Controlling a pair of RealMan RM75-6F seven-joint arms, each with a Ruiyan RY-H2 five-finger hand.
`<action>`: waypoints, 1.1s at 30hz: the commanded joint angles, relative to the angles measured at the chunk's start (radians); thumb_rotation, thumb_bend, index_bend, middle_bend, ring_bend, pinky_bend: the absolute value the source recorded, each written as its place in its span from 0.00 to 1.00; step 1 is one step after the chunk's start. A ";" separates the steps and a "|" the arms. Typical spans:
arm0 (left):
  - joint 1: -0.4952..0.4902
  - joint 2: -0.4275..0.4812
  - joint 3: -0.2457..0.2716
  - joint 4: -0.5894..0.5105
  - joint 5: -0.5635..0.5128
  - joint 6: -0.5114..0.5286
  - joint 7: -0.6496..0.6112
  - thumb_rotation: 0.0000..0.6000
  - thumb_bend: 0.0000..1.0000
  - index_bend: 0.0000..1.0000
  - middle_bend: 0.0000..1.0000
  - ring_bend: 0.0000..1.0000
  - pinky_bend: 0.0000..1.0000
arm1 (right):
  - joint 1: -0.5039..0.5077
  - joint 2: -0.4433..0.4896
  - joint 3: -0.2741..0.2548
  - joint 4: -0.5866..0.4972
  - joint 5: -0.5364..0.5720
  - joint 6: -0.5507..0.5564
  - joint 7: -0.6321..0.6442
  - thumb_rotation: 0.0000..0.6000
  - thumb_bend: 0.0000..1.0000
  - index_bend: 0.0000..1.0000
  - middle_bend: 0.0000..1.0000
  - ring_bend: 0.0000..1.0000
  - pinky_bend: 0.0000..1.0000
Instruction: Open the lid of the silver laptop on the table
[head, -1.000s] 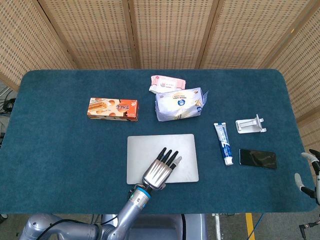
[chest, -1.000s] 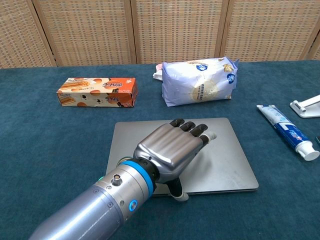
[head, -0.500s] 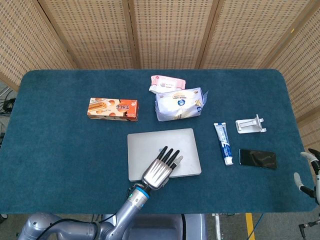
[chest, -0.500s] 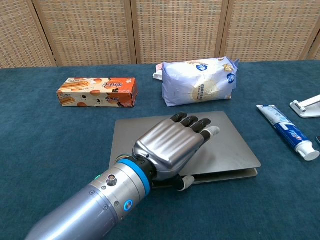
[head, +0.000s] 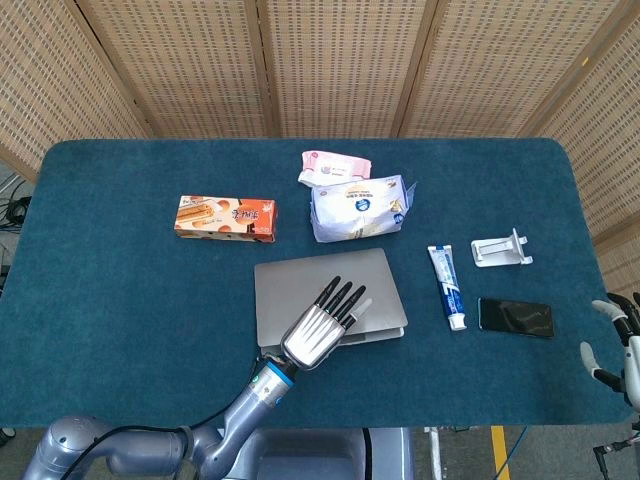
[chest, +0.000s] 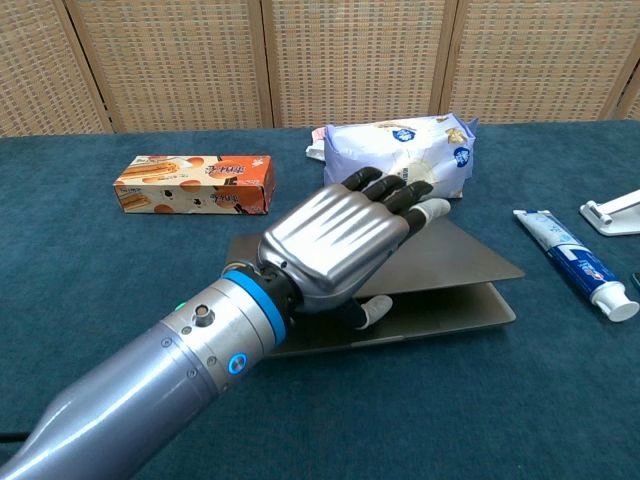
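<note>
A thin silver laptop (head: 320, 290) (chest: 450, 285) is seen lying near the middle of the dark blue table, toward the front edge. Its lid is raised part-way at the front, so that a wedge-shaped gap is left between lid and base, wider at the near edge and closed at the hinge on the far side. The base is laid flat on the cloth. The lid's matte grey top is plain.

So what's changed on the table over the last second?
The left hand has risen, lifting the front edge of the silver laptop's lid so a gap has opened above its base; a second ago it lay shut. The orange biscuit box, white snack bag and toothpaste tube stayed put.
</note>
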 joint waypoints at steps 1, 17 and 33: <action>-0.008 0.016 -0.015 -0.010 0.008 0.000 -0.002 0.91 0.41 0.00 0.00 0.00 0.00 | 0.011 0.007 -0.002 -0.011 -0.017 -0.007 -0.006 1.00 0.41 0.25 0.17 0.00 0.10; -0.023 0.076 -0.085 -0.050 -0.013 -0.002 0.013 0.91 0.39 0.00 0.00 0.00 0.00 | 0.104 0.036 -0.024 -0.077 -0.132 -0.097 -0.024 1.00 0.41 0.25 0.20 0.00 0.10; -0.074 0.104 -0.173 -0.069 -0.090 -0.030 0.067 0.91 0.39 0.00 0.00 0.00 0.00 | 0.256 0.010 -0.049 -0.129 -0.209 -0.290 0.006 1.00 0.41 0.32 0.24 0.01 0.10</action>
